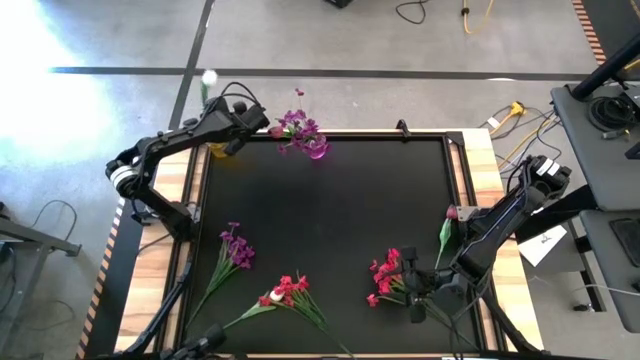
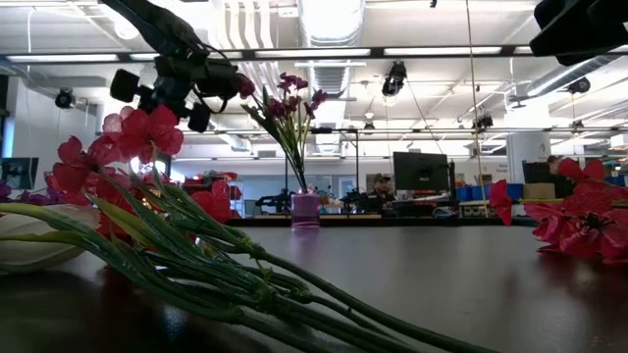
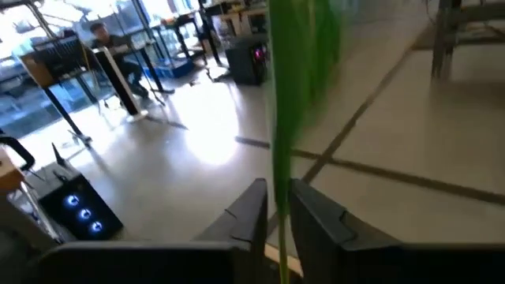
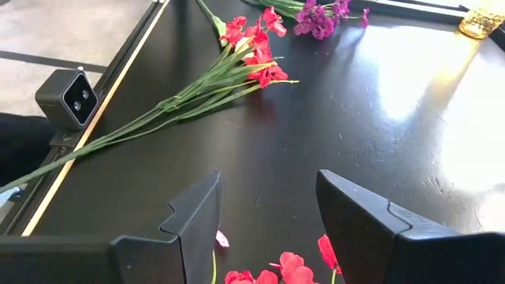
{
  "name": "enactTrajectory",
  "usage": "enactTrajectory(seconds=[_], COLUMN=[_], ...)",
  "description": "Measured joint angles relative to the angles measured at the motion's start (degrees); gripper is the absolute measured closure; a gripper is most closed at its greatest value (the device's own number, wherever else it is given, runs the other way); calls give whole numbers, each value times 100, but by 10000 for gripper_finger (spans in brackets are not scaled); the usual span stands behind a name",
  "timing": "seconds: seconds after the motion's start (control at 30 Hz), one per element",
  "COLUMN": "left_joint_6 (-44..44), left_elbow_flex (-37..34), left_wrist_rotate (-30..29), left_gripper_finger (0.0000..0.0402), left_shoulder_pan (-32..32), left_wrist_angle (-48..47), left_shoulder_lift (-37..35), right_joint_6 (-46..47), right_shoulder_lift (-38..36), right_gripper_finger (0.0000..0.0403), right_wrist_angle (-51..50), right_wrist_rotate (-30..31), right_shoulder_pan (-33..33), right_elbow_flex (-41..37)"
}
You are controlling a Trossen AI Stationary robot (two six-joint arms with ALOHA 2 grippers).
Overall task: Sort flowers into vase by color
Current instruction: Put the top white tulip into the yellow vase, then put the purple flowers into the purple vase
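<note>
My left gripper (image 1: 230, 138) is at the far left corner of the mat, beside a yellow vase (image 1: 218, 151), and is shut on the white flower (image 1: 208, 78). The flower's green stem (image 3: 280, 118) runs up between the fingers in the left wrist view. A purple vase (image 1: 318, 150) at the far edge holds purple sprays (image 2: 287, 103). My right gripper (image 1: 413, 298) hangs open over a red spray (image 1: 388, 275) lying near the right edge. More red blooms (image 4: 286, 267) show just below its fingers. Another purple spray (image 1: 236, 245), a red spray (image 1: 286, 290) and a pink bud (image 1: 452, 212) lie flat on the mat. My left gripper pinches the white flower's green stem (image 3: 278, 185) between its two fingers (image 3: 251, 211), which lie across it. The stem stands about upright and the bloom rises above the gripper. The stem's lower end is hidden by the gripper.
The black mat has a raised frame (image 1: 455, 160) and wooden table strips on both sides. The mat's middle (image 1: 330, 220) holds nothing. A small camera block (image 4: 69, 96) sits at the near edge. Cables and a stand lie beyond the right side.
</note>
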Motion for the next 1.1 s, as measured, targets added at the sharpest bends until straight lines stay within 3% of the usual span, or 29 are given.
enactTrajectory(seconds=[0.2, 0.33, 0.6, 0.7, 0.8, 0.93, 1.1], left_joint_6=[-78, 333, 1412, 1640, 1686, 1500, 438], left_elbow_flex=[-11, 6, 9, 4, 4, -20, -26], left_wrist_rotate=[549, 1122, 2147, 2248, 2877, 4087, 4875], left_gripper_finger=[295, 262, 237, 238, 240, 240, 240], left_shoulder_pan=[2, 0, -539, -1217, -2183, -3939, -6303], left_wrist_angle=[-187, -298, -969, -1414, -1723, -1685, -1689], left_shoulder_lift=[-169, -368, -1303, -1712, -2065, -2303, -2078], right_joint_6=[456, 685, 799, 843, 880, 880, 878], right_shoulder_lift=[0, 0, 0, 0, 0, -2, -2], right_gripper_finger=[202, 202, 202, 202, 202, 202, 202], right_wrist_angle=[-37, -145, -153, -151, -143, -50, 9], right_wrist_rotate=[-225, -308, -309, -306, -302, -299, -295], right_shoulder_pan=[0, 2, 0, -2, -2, -2, -3], right_elbow_flex=[0, 0, 0, 0, 0, 0, 0])
